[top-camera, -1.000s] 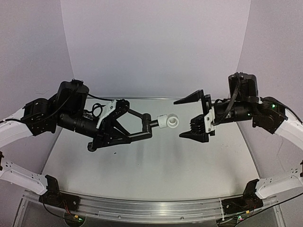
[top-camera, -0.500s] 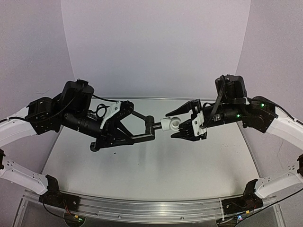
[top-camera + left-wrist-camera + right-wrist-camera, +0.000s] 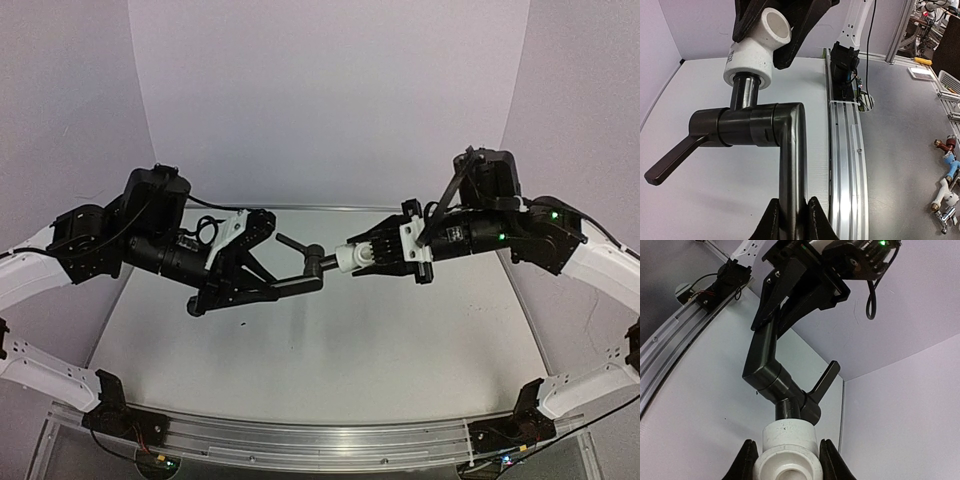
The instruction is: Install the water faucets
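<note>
Gripping the long leg of the black metal faucet pipe point(image 3: 790, 160), left gripper point(image 3: 792, 222) fingers clenched tight on it, in the air above the pale table point(image 3: 330, 370). Pipe smooth, dark, elbow-bent; flat lever point(image 3: 670, 162) juts off the elbow. Short stub end seated in the white plastic fitting point(image 3: 752, 55): matte, cylindrical, round bore open. At the far end, right gripper point(image 3: 785, 462) fingers clamped on either side of that fitting. Grooved aluminium rail point(image 3: 300, 440) along the near edge.

Fixed camera, high behind the arm bases, looks down over the pale grey table point(image 3: 330, 350) toward the far wall. Wrist cameras sit close, facing each other. All share the slim black metal pipe point(image 3: 315, 263) and white plastic fitting point(image 3: 350, 258).
</note>
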Controlling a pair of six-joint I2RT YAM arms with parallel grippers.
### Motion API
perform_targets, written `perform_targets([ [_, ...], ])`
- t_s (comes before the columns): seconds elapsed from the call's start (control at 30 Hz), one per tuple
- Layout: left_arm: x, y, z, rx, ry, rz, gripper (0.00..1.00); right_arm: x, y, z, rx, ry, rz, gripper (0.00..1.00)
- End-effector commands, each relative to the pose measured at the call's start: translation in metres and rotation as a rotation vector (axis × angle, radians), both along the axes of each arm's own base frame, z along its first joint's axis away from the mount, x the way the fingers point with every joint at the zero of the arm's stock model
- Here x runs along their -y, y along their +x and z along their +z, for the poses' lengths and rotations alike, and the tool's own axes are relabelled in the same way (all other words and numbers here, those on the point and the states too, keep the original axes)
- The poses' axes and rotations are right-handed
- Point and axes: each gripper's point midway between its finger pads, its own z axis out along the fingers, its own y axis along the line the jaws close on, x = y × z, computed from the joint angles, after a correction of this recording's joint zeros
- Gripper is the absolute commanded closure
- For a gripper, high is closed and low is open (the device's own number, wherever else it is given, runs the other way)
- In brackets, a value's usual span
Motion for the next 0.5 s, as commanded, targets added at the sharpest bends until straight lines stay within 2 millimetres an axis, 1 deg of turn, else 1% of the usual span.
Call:
perform_targets([
  [0.0, 0.005, 0.025, 0.045, 0.283, -0.127, 0.073, 1.00, -0.010, 0.006, 0.059, -0.179, 0.217, -0.087, 1.00],
  [0.13, 0.004, 0.030, 0.042, 0.316, -0.115, 0.090, 1.00, -0.011, 0.014, 0.074, -0.198, 0.280, -0.132, 1.00],
  [0.27, 0.006, 0.030, 0.038, 0.317, -0.100, 0.088, 1.00, -0.010, 0.017, 0.078, -0.169, 0.294, -0.141, 1.00],
  [0.37, 0.005, 0.030, 0.037, 0.314, -0.094, 0.092, 1.00, -0.008, 0.012, 0.072, -0.102, 0.271, -0.105, 1.00],
  [0.47, 0.004, 0.033, 0.041, 0.312, -0.106, 0.116, 1.00, -0.004, 0.005, 0.057, -0.007, 0.227, -0.057, 1.00],
])
